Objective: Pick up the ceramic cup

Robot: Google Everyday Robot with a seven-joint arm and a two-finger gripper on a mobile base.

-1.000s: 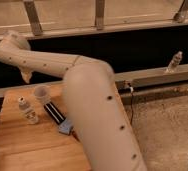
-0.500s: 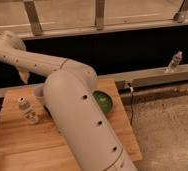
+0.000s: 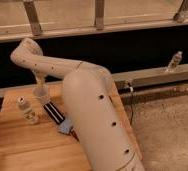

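Pointing down, the gripper (image 3: 40, 85) sits right above the ceramic cup (image 3: 42, 95).

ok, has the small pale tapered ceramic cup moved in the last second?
No. The pale tapered ceramic cup stays just right of the small white capped bottle; the gripper now hangs directly above it.

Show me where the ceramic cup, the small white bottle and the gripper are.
ceramic cup (image 3: 42, 95), camera view, on its side wall.
small white bottle (image 3: 27, 111), camera view, on its body below the cap.
gripper (image 3: 40, 85), camera view, at its tip, right above the cup.
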